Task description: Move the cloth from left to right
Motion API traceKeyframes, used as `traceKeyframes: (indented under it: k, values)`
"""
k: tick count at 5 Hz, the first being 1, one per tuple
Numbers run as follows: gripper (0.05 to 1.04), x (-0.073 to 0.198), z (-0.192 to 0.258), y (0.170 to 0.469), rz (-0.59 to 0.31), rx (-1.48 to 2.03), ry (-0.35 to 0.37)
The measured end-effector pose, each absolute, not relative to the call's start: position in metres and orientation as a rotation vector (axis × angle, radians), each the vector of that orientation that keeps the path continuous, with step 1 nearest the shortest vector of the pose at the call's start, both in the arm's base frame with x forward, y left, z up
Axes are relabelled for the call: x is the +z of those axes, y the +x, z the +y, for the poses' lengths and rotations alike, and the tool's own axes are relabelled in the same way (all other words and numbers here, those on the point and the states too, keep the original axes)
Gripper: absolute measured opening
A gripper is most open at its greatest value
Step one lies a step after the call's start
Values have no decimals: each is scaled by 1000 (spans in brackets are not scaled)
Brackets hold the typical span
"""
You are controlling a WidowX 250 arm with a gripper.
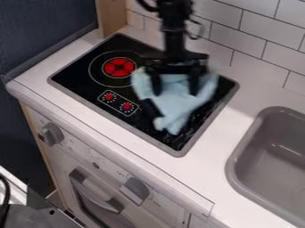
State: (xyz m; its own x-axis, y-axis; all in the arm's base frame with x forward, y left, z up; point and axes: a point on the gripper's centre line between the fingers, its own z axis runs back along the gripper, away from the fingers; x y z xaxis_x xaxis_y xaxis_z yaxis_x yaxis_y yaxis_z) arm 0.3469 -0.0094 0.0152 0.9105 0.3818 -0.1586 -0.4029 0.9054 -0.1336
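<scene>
Over the stovetop (77, 73), spread-fingered gripper (175, 91); pale blue cloth (175, 107) at its fingertips

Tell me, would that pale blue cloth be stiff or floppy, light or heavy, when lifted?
Probably floppy: the cloth is bunched in soft, uneven folds, with a narrow end trailing toward the front of the stove. It looks like plain fabric, so likely light for its size. With that loose, irregular outline, I'd expect sagging rather than rolling.

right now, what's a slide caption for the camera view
Black gripper at a pale blue cloth over the stovetop, beside the red burner, grey sink at right.
</scene>
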Motion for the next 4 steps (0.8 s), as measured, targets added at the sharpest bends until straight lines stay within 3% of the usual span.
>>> traceKeyframes:
  k: [1,2,4]
  values:
    - [1001,16,-48,348,216,377,-137]
    - [1001,28,-57,337,200,381,-88]
    - [1001,80,-41,344,28,383,-29]
